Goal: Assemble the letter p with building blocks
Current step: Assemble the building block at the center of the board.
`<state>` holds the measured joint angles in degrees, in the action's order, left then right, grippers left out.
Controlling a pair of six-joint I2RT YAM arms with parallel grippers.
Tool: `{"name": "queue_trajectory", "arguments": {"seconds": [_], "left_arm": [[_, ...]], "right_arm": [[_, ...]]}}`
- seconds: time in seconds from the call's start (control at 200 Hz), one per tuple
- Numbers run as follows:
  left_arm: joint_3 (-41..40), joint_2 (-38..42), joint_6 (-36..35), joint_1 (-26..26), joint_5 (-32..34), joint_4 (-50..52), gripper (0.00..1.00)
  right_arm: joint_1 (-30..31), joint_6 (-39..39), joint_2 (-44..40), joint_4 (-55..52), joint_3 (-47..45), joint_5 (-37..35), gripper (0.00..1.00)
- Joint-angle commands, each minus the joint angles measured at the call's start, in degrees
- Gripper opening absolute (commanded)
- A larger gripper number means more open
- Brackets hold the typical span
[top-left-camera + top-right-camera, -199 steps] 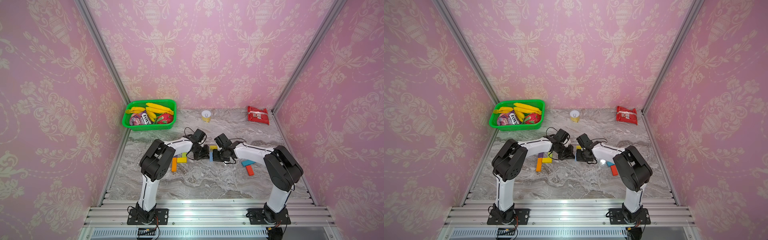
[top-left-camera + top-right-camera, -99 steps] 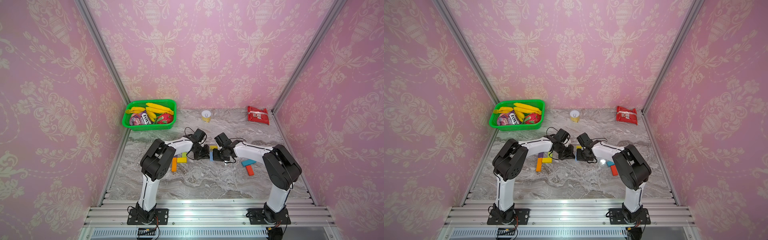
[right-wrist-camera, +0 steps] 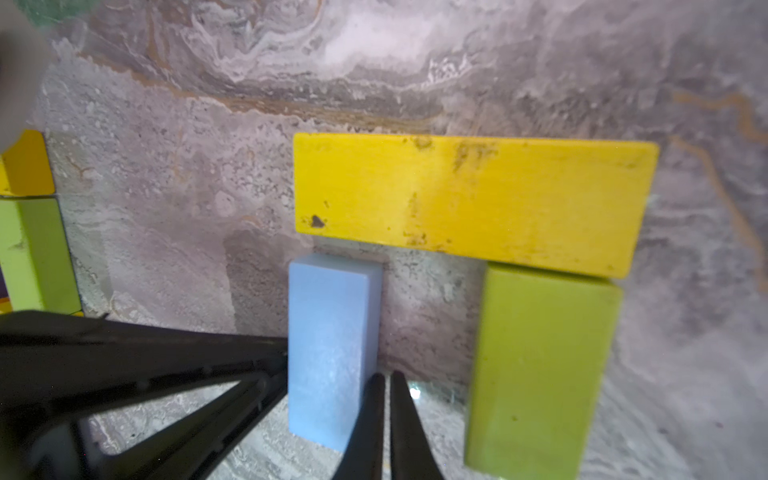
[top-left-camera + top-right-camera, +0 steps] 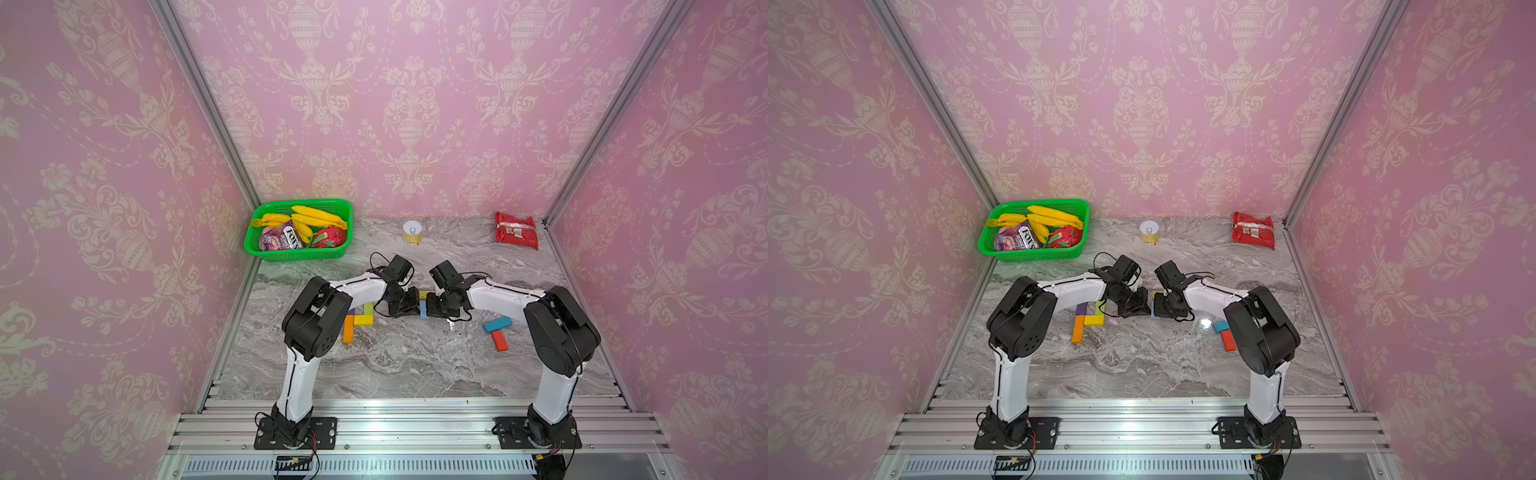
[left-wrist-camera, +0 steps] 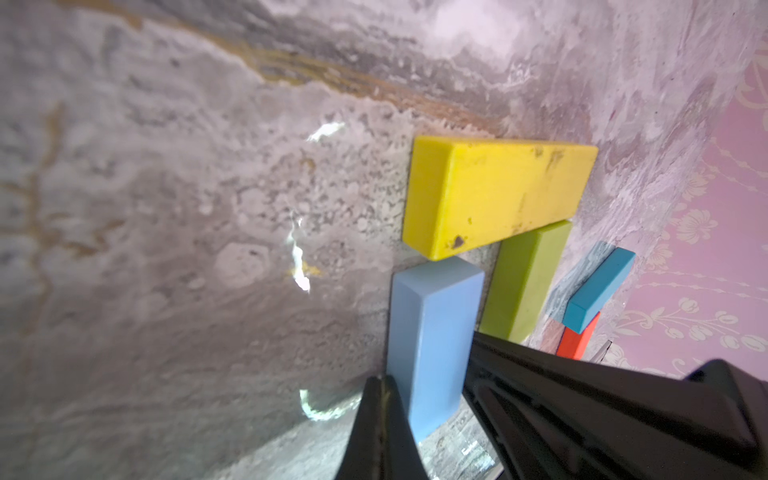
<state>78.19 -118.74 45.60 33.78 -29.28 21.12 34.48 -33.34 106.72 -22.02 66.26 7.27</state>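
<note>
A yellow block (image 3: pixel 473 199) lies crosswise, with a light blue block (image 3: pixel 332 345) and a lime green block (image 3: pixel 540 374) standing off its long side. My left gripper (image 5: pixel 384 380) is shut, its tips against one side of the light blue block (image 5: pixel 432 332). My right gripper (image 3: pixel 385 376) is shut too, resting on that block's other side, in the gap towards the lime green block. Neither holds it. In a top view both grippers meet mid-table around the light blue block (image 4: pixel 423 309). Purple (image 4: pixel 1081 308), lime (image 4: pixel 1099 307), yellow (image 4: pixel 1094 320) and orange (image 4: pixel 1078 329) blocks lie together under the left arm.
A teal block (image 4: pixel 497 324) and a red block (image 4: pixel 500 340) lie by the right arm. At the back left stands a green basket (image 4: pixel 299 253) with bananas, a packet and a dragon fruit. A small can (image 4: pixel 412 232) and a red snack packet (image 4: pixel 516 230) sit by the back wall.
</note>
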Motion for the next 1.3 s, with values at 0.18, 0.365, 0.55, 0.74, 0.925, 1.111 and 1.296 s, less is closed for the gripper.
{"name": "queue_trajectory", "arguments": {"seconds": [0.18,0.365,0.55,0.74,0.925,1.111,1.296], "left_arm": [[2.23,-1.32,0.15,-0.08,-0.52,1.20,0.00],[2.58,-1.61,0.14,-0.07,-0.43,1.39,0.00],[2.67,-1.59,0.17,-0.12,-0.52,1.39,0.00],[2.84,-1.60,-0.07,-0.08,-0.20,1.68,0.00],[3.72,-1.89,-0.32,-0.11,-0.18,2.16,0.00],[3.83,-1.85,-0.38,-0.03,-0.26,2.39,0.00],[3.28,-1.34,-0.72,-0.19,0.37,2.86,0.00]], "right_arm": [[-0.04,1.51,0.85,-0.32,1.46,1.08,0.09],[-0.26,1.75,1.38,-0.78,2.17,1.28,0.09],[-0.36,1.91,1.70,-1.15,2.47,1.17,0.09],[-0.38,1.77,2.03,-1.14,2.65,1.52,0.09],[-0.45,1.91,1.83,-1.42,2.62,1.39,0.09],[-0.54,1.95,1.94,-1.49,2.72,1.43,0.09],[-0.46,1.99,2.03,-1.70,3.22,1.43,0.09]]}}
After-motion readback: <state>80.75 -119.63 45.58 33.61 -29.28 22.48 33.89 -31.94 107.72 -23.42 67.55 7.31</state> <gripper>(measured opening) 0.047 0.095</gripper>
